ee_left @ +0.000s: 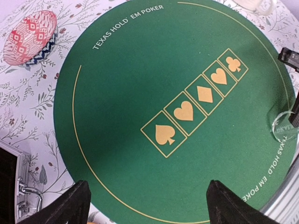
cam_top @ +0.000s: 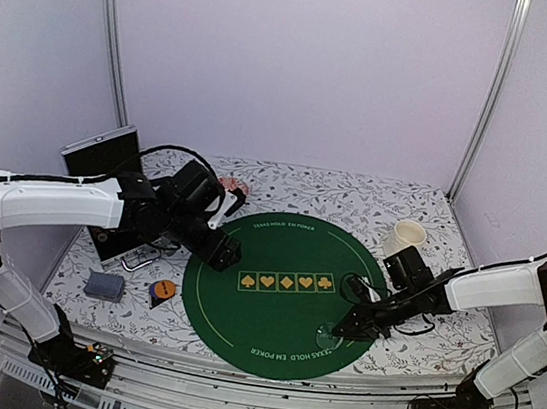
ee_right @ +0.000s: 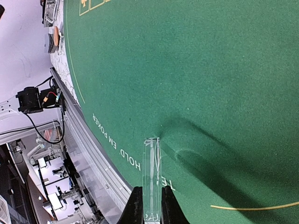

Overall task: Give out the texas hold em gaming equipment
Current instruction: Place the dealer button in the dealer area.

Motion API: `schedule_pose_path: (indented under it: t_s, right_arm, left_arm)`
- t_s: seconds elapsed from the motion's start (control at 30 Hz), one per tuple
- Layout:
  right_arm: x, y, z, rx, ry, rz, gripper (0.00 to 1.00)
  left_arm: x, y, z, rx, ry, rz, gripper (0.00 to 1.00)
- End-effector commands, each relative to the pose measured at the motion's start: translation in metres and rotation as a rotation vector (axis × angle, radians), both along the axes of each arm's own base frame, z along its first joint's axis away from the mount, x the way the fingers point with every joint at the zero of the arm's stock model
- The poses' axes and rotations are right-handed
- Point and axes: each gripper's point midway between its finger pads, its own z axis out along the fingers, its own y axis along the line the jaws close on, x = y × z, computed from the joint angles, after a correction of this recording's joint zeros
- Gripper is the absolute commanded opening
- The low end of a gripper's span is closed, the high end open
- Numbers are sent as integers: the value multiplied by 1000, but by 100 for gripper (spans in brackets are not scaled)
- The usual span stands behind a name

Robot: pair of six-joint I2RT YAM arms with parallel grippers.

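Your right gripper (ee_right: 152, 198) pinched a clear disc (ee_right: 152, 163) over the mat (cam_top: 238, 321); left gripper (ee_left: 148, 186) gaped empty, card deck (cam_top: 103, 286) undealt.

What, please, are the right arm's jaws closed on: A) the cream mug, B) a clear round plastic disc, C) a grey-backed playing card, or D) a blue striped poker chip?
B: the right wrist view shows the jaws pinching a clear round plastic disc, held on edge over the round green felt mat.
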Motion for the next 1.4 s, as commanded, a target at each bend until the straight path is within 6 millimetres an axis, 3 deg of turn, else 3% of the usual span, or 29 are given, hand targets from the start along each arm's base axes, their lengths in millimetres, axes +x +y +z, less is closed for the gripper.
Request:
schedule_pose_path:
  t_s: [0.0,0.07,0.3,0.47,0.57,0.67,1.0,1.37]
  right_arm:
    - [9,-9,-10,-102,-25,-29,17]
    - [14,-17,-13,-170,-36,-52,27]
    - [29,-30,-16,-342,-90,-75,40]
    - [35,-11,-5,-454,-198,-3,50]
    - [29,11,2,-518,-284,91,76]
    - [24,15,-6,-622,-301,142,99]
    - [-6,13,-41,-810,-240,283,99]
    - [-7,-1,-33,-861,-246,260,93]
  left_arm:
    - [0,11,-6,24,12,26,88]
    - [0,12,-7,26,13,26,88]
    - [1,10,-9,27,19,23,88]
    - [0,13,-10,31,17,28,88]
    - [0,15,-12,36,21,32,88]
    - [1,16,-12,36,20,32,88]
    - [1,21,-13,43,19,40,88]
    - [0,26,-17,54,28,50,88]
